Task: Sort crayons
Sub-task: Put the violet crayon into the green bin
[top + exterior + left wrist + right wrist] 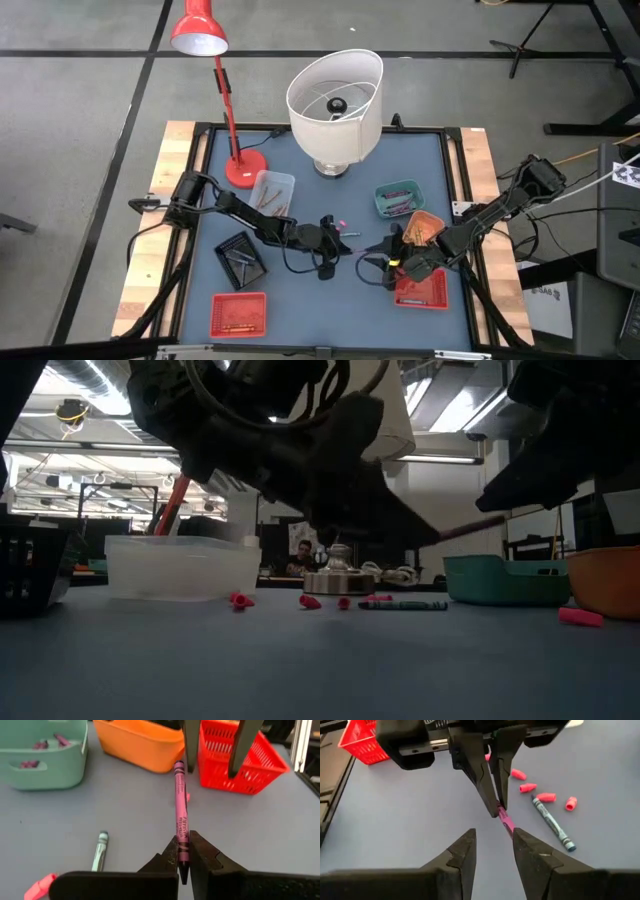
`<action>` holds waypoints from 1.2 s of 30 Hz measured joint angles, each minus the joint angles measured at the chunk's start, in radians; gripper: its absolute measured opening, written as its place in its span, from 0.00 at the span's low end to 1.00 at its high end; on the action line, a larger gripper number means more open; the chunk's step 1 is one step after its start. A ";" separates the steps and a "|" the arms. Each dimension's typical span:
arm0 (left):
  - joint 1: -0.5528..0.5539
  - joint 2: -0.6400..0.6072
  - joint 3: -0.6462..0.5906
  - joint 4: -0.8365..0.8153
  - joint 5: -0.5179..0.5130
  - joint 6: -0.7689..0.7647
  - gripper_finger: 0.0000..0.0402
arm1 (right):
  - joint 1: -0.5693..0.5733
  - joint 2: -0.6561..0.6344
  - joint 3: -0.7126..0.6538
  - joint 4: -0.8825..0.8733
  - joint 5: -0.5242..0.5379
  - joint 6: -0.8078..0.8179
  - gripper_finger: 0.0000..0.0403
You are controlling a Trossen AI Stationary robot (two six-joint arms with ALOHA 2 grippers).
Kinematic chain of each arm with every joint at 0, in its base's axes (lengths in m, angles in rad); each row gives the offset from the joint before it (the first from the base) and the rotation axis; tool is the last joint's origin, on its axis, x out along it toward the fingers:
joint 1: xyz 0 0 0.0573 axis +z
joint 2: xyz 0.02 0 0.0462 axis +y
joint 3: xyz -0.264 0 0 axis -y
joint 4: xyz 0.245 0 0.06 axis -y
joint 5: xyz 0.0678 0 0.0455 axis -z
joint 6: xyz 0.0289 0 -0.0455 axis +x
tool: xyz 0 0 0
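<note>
From above, both arms meet at the middle of the table (200,300): the left gripper (345,238) reaches in from centre-left and the right gripper (392,262) from centre-right, with the teal bin (398,199), orange bin (424,228) and red basket (420,290) grouped at right of centre; the crayon itself shows as a thin purple line between the grippers. In the low view the arms are dark shapes across the top, and pink bits (240,600) and a blue-green crayon (405,605) lie on the mat at mid-frame. In the left wrist view the left gripper (183,857) is clamped near the tip of a magenta crayon (180,810), which points up the centre of the frame toward the gap between the orange bin and red basket. In the right wrist view the right gripper (492,850) stands open at bottom centre, one of its fingers beside the crayon's free end without touching. This looks like a handover: the right jaws should close squarely on the free end, well clear of the left fingertips, and the left should let go only once that grip is firm, or the crayon may twist or drop.
</note>
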 joint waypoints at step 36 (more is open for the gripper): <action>-0.015 -0.003 0.003 0.103 0.049 0.008 0.01 | 0.000 -0.001 0.000 -0.015 0.000 -0.237 0.31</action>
